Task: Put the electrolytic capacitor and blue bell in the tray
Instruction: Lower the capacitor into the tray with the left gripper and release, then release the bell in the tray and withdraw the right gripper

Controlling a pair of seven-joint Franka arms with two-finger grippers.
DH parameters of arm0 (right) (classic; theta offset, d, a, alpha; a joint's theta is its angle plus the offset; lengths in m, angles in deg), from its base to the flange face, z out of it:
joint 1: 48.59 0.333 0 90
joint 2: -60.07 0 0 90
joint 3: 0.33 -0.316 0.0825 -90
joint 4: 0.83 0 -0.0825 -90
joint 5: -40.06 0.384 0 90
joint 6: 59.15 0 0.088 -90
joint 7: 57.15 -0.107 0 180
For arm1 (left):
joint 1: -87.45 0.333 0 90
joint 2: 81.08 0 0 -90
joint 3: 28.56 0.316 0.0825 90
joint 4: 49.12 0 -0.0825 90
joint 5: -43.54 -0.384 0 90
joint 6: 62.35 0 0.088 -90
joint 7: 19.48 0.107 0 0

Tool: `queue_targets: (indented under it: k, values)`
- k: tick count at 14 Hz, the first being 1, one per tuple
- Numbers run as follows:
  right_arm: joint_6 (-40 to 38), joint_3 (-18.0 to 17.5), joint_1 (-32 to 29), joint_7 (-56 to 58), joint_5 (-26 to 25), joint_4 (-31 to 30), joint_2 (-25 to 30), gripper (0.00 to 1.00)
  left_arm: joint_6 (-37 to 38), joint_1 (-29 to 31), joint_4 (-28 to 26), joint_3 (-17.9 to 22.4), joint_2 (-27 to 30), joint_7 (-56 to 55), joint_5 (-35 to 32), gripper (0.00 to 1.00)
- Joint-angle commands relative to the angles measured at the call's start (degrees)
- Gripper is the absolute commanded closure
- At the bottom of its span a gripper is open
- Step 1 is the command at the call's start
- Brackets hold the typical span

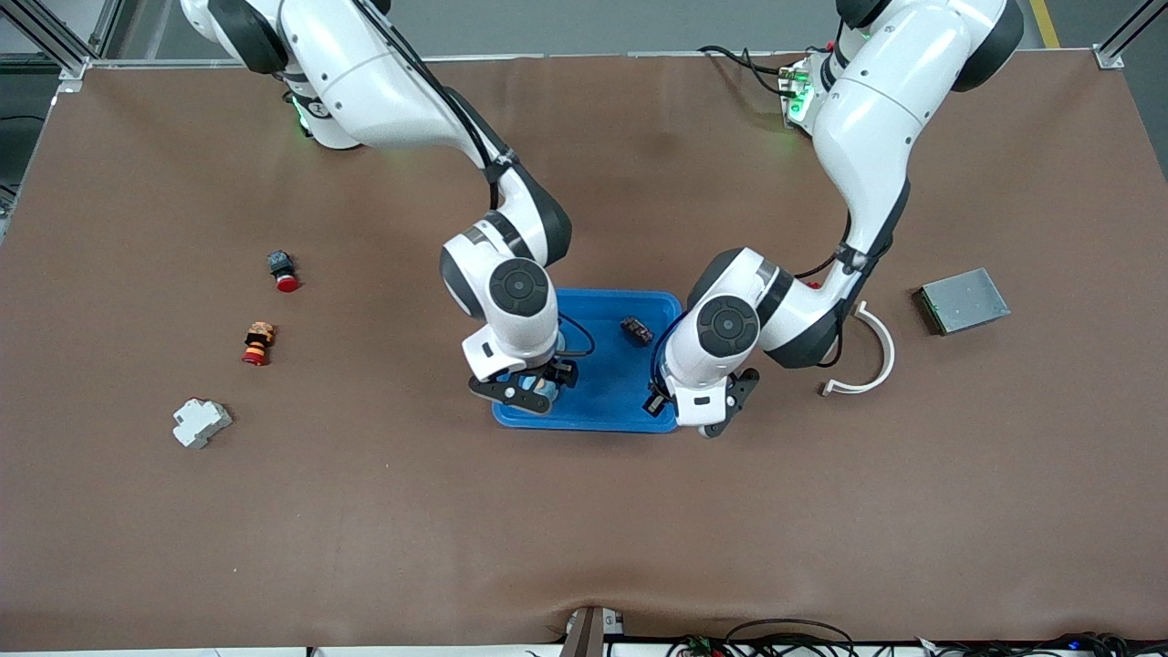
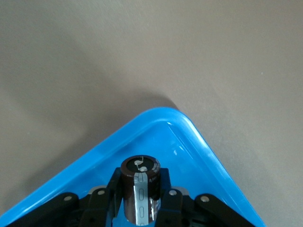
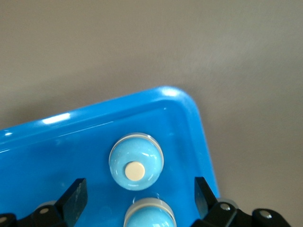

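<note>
Front: tray (image 1: 602, 401) at frame centre. R gripper (image 1: 527, 388) over its lower-left corner, L gripper (image 1: 698, 406) over its lower-right corner.

L wrist: fingers (image 2: 168, 201) clamped on capacitor (image 2: 139, 189), bottom centre, above tray corner (image 2: 189, 130).

R wrist: fingers (image 3: 75, 196) wide apart, holding nothing; bell (image 3: 136, 161) lies in tray (image 3: 57, 156), centre frame.

Bright even overhead light, soft shadows, glare on tray (image 3: 57, 118) rim, sharp focus

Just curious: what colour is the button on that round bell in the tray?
Cream-white, on the light-blue round bell; clearest in the right wrist view.
</note>
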Motion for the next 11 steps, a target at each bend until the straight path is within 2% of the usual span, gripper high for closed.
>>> queue_targets:
  k: [1,4,8,11]
  values:
    - [-3.6,-0.5,-5.5,9.5,2.8,-1.0,5.2,0.0,-0.5,-1.7,1.5,1.1,-1.0,-1.9,0.0,0.97]
    - [-6.5,-0.3,-10.2,15.1,2.6,-1.5,8.1,0.0,-2.6,-3.1,1.3,1.4,-1.8,-2.3,-0.4,0.97]
    - [-7.5,-0.3,-19.4,34.7,2.7,-2.8,9.4,0.0,-2.6,-6.8,1.2,4.9,-3.4,-3.5,-0.4,0.97]
    - [-8.7,-0.3,-25.5,43.2,2.7,-2.9,10.2,0.0,-2.7,-7.3,1.2,5.2,-3.9,-3.5,-0.5,0.97]
